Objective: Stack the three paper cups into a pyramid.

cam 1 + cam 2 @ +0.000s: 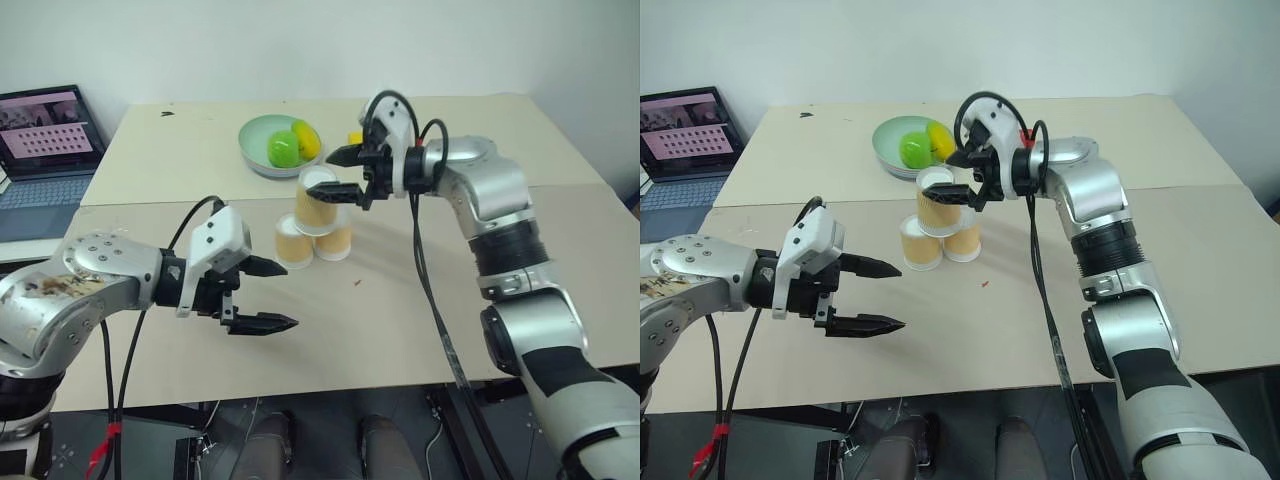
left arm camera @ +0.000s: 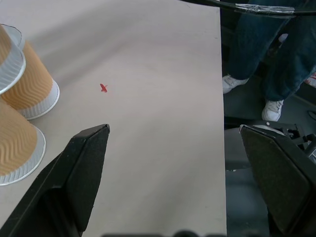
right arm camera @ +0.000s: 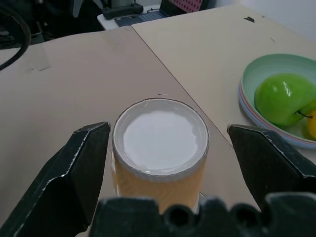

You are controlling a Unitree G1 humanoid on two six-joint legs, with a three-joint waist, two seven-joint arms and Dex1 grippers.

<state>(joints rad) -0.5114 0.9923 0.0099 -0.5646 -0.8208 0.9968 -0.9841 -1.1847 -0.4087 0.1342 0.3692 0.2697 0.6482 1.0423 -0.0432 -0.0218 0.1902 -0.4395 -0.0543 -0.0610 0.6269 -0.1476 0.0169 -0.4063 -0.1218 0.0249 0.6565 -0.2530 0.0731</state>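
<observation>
the left gripper (image 1: 268, 295) hangs low over the near part of the table (image 1: 400, 330), nearest the head camera, its two black fingers spread wide with nothing between them. it points toward the cups and sits well short of them. in its wrist view the fingers (image 2: 81, 168) frame bare tabletop with a tiny red speck (image 2: 103, 88) on it, and beyond the table's edge a person's legs (image 2: 261, 54) in jeans and white shoes.

the three paper cups (image 1: 315, 225) stand as a pyramid near the middle of the table, all upside down. two lower cups (image 1: 294, 241) (image 1: 335, 241) sit side by side, touching, and the top cup (image 1: 318, 203) rests on both, its white base facing up.

the right gripper (image 1: 345, 172) is at the top cup, its jaws wide apart, one finger on each side of the cup's upper end. in the right wrist view there is a clear gap between each finger (image 3: 74, 173) and the top cup, so it holds nothing.

behind the pyramid is a pale green bowl (image 1: 256, 140) holding a green fruit (image 1: 284, 150) and a yellow one (image 1: 306, 138). an open laptop (image 1: 40, 150) sits off the table's far left
</observation>
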